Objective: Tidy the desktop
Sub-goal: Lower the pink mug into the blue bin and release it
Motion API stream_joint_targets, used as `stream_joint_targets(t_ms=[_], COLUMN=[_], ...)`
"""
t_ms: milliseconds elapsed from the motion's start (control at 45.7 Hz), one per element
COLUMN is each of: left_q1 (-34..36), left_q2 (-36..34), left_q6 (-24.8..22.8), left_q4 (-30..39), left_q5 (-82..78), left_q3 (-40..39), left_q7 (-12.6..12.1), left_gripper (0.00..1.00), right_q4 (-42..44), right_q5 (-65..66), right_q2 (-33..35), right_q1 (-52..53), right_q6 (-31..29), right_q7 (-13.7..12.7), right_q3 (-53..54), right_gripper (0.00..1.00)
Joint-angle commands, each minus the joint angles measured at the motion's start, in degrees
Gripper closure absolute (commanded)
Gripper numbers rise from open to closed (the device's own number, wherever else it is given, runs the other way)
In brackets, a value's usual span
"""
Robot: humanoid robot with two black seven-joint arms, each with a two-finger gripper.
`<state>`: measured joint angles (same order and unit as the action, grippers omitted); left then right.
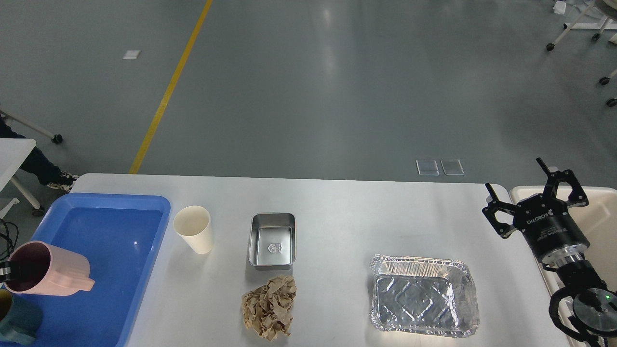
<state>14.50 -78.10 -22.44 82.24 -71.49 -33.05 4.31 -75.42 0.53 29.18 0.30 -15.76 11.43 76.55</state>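
Right gripper [536, 188] spread open above desktop [366, 217] edge, beside cream bin [597, 212]; left gripper's state unclear, pink mug [48, 270] over blue tray [103, 250].

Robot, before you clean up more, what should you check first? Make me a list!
1. Right gripper open and empty: ok, its fingers are spread and hold nothing.
2. Left gripper state: cannot tell, only a bit shows at the edge, inside the pink cup.
3. Pink cup over the blue tray: ok.
4. Desktop tidy: not ok; the paper cup, metal box, crumpled paper and foil tray remain on it.
5. Paper cup upright: ok, standing beside the blue tray.
6. Bin near the right gripper: ok, at the table's right end.
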Motion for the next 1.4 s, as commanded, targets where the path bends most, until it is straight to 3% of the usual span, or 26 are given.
stream_joint_targets(t_ms=[0, 657, 723, 810, 920, 1073, 1380], left_q1=[0.0, 0.1, 0.2, 0.3, 0.4, 0.4, 0.6], left_q2=[3.8, 12.9, 13.3, 13.8, 13.7, 13.2, 8.8], left_q6=[0.0, 0.0, 0.0, 0.0, -0.1, -0.1, -0.5], left_q4=[-3.4, -12.0, -12.0, -12.0, -11.7, -11.3, -6.7], left_q5=[-2.1, -6.6, -6.6, -6.4, -5.9, -5.9, -5.5], left_q3=[2.0, 3.9, 3.9, 3.8, 3.6, 3.6, 1.4], left_q7=[0.0, -0.4, -0.4, -1.3, -1.3, -1.3, -0.4], left_gripper=[0.98, 0.94, 0.83, 0.45, 0.15, 0.07, 0.03], right_q4=[0.0, 0.0, 0.0, 0.0, 0.0, 0.0, 0.0], right_q5=[0.0, 0.0, 0.0, 0.0, 0.0, 0.0, 0.0], right_q2=[0.0, 0.0, -0.1, -0.1, -0.1, -0.2, -0.2], right_q1=[0.0, -0.1, -0.1, -0.1, -0.1, -0.1, 0.0], right_q6=[-0.1, -0.1, -0.1, -0.1, -0.1, 0.0, 0.0], right_q7=[0.0, 0.0, 0.0, 0.0, 0.0, 0.0, 0.0], right_q3=[0.0, 0.1, 0.1, 0.1, 0.1, 0.1, 0.2], right_gripper=[0.00, 0.00, 0.00, 0.00, 0.00, 0.00, 0.00])
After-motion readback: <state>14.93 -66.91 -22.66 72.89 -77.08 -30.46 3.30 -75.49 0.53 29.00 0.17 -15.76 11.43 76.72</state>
